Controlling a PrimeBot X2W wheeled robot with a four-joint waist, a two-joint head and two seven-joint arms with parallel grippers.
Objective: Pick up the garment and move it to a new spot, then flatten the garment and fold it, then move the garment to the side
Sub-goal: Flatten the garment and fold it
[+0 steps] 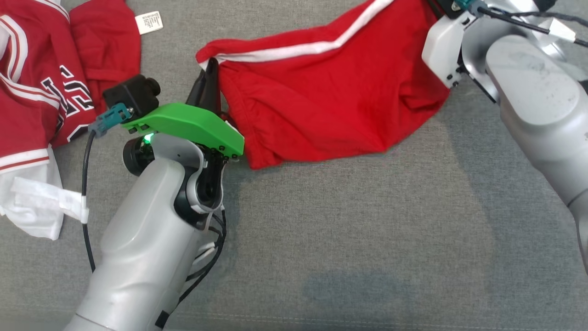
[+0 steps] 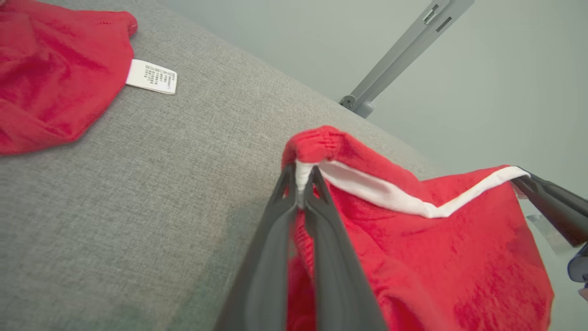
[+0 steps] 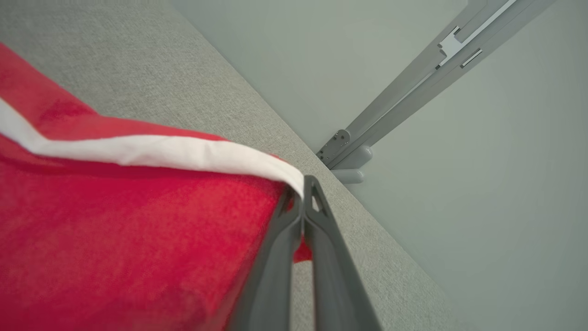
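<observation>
The garment [image 1: 330, 101] is red with a white stripe along its top edge. It hangs stretched between my two grippers just above the grey cloth surface [image 1: 349, 239]. My left gripper [image 1: 210, 66] is shut on its left end, and in the left wrist view the fingertips [image 2: 301, 174] pinch the gathered red band and white stripe of the garment [image 2: 436, 257]. My right gripper [image 3: 303, 186] is shut on the right end of the garment [image 3: 115, 230], right at the white stripe. Its dark fingers [image 2: 546, 197] also show at the far right of the left wrist view.
A red jersey [image 1: 36, 78] with white and black lettering lies at the far left, with a white label [image 1: 149, 22] and white cloth [image 1: 32, 207] beside it. A grey metal post [image 3: 413, 87] stands past the surface's far edge.
</observation>
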